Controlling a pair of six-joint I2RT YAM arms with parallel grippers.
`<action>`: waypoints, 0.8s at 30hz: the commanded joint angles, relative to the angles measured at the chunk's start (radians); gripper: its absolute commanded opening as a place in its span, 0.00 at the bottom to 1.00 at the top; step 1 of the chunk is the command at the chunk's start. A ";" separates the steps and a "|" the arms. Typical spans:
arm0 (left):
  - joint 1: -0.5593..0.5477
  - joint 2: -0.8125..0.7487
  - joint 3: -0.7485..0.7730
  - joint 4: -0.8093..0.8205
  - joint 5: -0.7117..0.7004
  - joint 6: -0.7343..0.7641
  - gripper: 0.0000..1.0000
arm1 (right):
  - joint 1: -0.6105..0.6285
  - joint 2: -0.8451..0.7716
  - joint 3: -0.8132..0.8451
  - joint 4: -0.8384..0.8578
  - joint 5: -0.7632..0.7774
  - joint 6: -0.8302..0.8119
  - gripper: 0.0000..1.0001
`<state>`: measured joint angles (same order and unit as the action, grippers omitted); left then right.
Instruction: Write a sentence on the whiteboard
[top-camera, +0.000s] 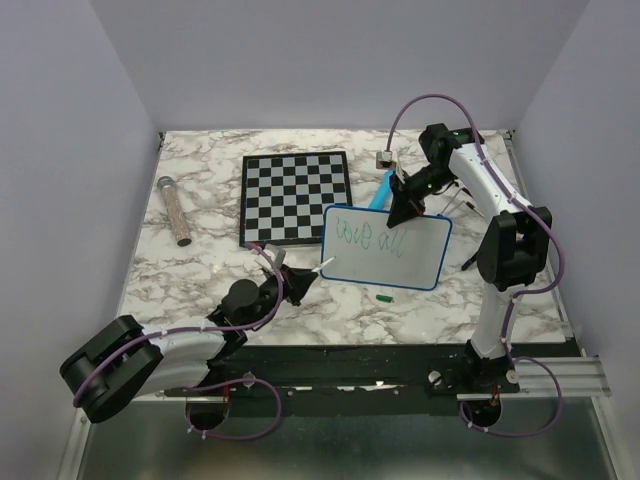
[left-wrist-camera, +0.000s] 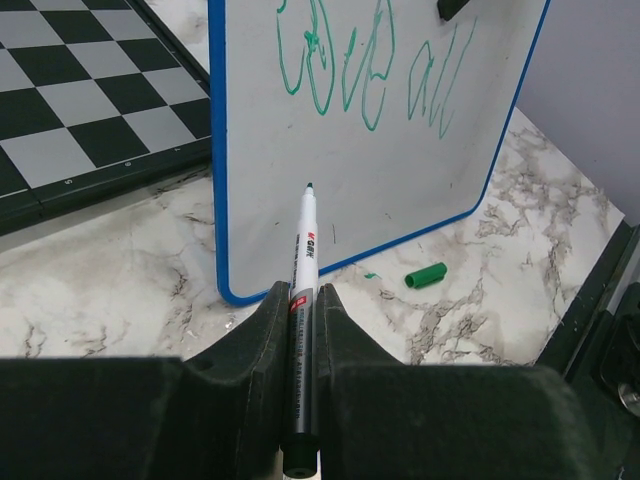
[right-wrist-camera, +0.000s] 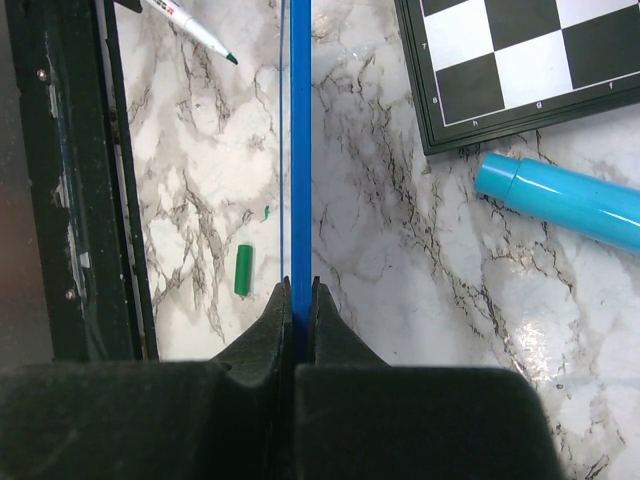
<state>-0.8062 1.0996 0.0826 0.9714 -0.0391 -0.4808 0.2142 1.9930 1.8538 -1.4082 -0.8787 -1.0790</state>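
The whiteboard (top-camera: 400, 262), white with a blue rim, stands tilted up near the table's middle. Green loopy letters (top-camera: 372, 240) run across its upper part, and they also show in the left wrist view (left-wrist-camera: 360, 85). My right gripper (top-camera: 403, 212) is shut on the board's top rim (right-wrist-camera: 299, 150), seen edge-on. My left gripper (top-camera: 300, 278) is shut on a white marker (left-wrist-camera: 303, 270) with a green tip. The tip points at the board's lower left area (left-wrist-camera: 400, 190) and stands a little off the surface. The marker also shows in the right wrist view (right-wrist-camera: 190, 25).
A black-and-white checkered board (top-camera: 295, 195) lies behind the whiteboard. A light blue tube (right-wrist-camera: 570, 200) lies by its right edge. A speckled cylinder (top-camera: 176, 210) lies at far left. The green marker cap (top-camera: 384, 298) lies in front of the whiteboard.
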 joint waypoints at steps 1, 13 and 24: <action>0.002 0.029 -0.003 0.069 0.021 -0.004 0.00 | -0.009 0.000 -0.002 -0.074 -0.009 -0.079 0.01; -0.031 0.019 0.039 0.001 -0.037 0.016 0.00 | -0.009 -0.002 -0.001 -0.071 -0.013 -0.075 0.01; -0.273 -0.288 0.129 -0.515 -0.454 0.145 0.00 | -0.012 -0.040 -0.027 0.024 0.003 0.063 0.01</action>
<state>-1.0130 0.8757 0.1665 0.6857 -0.2565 -0.4061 0.2138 1.9930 1.8538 -1.4075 -0.8795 -1.0653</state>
